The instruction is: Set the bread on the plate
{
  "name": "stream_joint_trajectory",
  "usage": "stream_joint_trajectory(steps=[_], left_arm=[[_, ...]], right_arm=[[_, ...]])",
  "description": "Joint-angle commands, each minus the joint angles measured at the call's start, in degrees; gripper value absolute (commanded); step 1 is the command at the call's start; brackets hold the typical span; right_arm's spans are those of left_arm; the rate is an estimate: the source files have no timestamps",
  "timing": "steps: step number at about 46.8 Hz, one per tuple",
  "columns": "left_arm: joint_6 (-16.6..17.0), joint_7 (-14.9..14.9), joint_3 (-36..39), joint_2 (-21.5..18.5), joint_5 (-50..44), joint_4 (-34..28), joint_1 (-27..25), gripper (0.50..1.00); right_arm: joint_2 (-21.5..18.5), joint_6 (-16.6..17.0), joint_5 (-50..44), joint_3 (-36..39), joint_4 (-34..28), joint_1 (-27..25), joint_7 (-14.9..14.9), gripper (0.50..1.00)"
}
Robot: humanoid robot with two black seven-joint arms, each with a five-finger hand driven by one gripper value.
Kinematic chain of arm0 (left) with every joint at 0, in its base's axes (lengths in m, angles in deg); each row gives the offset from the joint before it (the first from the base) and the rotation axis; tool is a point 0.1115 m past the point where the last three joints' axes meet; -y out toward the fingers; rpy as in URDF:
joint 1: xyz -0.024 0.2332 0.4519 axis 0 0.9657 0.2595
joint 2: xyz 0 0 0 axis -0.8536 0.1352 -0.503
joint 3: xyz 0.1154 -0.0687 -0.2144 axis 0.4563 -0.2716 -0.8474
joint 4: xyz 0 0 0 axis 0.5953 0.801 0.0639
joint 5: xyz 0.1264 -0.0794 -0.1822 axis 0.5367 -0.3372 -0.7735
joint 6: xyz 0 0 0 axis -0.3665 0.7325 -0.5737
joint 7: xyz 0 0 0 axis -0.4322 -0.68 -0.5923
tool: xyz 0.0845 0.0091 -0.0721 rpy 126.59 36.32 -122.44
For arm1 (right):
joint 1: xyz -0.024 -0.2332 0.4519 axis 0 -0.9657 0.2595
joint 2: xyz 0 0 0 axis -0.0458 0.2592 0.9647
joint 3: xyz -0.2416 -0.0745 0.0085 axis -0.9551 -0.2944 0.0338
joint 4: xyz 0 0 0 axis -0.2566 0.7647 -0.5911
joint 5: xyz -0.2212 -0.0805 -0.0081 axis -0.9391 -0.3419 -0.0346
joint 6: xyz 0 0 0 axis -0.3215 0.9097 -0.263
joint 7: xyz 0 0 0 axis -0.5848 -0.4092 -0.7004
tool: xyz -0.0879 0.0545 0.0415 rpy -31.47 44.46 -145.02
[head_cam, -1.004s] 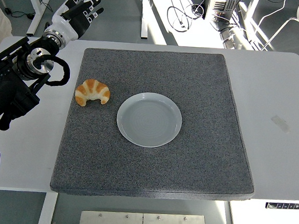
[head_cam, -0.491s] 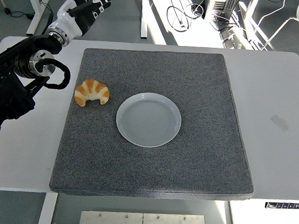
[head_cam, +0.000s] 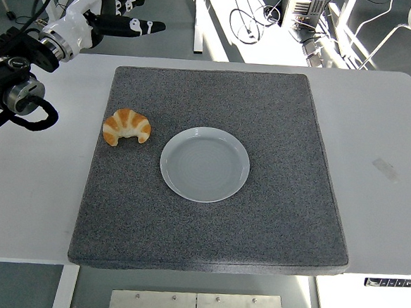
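A golden croissant (head_cam: 126, 126) lies on the left part of a grey mat (head_cam: 257, 221). An empty white plate (head_cam: 205, 164) sits on the mat's middle, just right of the croissant and apart from it. My left hand (head_cam: 124, 7) is raised at the top left, beyond the table's far edge, well above and behind the croissant. Its fingers (head_cam: 145, 27) are spread and hold nothing. The right arm is out of view.
The mat lies on a white table (head_cam: 390, 139). Beyond the table's far edge are table legs (head_cam: 198, 19) and cables (head_cam: 254, 20) on the floor. A strip of tape (head_cam: 384, 169) is stuck on the table at the right.
My left arm has lifted and drawn back toward the upper left, with the hand rising to the picture's top edge and its fingers still spread. The croissant and plate have not moved.
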Motion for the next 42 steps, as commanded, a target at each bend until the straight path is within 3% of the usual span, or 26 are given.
stream_joint_trajectory(steps=[1,8,13,16,26,35,42], left_arm=[[-0.05,0.15,2.35,-1.79,4.25,-0.21,-1.06,0.984],[-0.84,0.15,8.15,-5.74,13.74,-2.67,-2.29,0.984],[-9.18,0.24,13.08,-10.84,16.47,-6.45,-5.28,0.986],[-11.21,0.15,14.05,-11.9,17.61,-6.37,-6.34,0.986],[-11.13,0.15,15.1,-13.13,32.9,-5.05,-6.16,0.98],[-10.95,-0.2,18.09,-12.69,34.22,-3.46,-4.84,0.984],[-6.91,-0.2,20.29,-11.99,33.88,-1.18,-3.09,0.984]], right_arm=[[0.0,0.0,0.0,-0.01,-0.06,-0.07,0.0,1.0],[0.0,0.0,0.0,-0.01,-0.06,0.02,0.0,1.0],[0.0,0.0,0.0,-0.01,-0.06,-0.07,0.0,1.0],[0.0,0.0,0.0,-0.01,0.03,-0.06,0.0,1.0],[0.0,0.0,0.0,-0.01,0.03,-0.07,0.0,1.0],[0.0,0.0,0.0,-0.01,-0.06,0.02,0.0,1.0],[0.0,0.0,0.0,-0.01,-0.06,-0.07,0.0,1.0]])
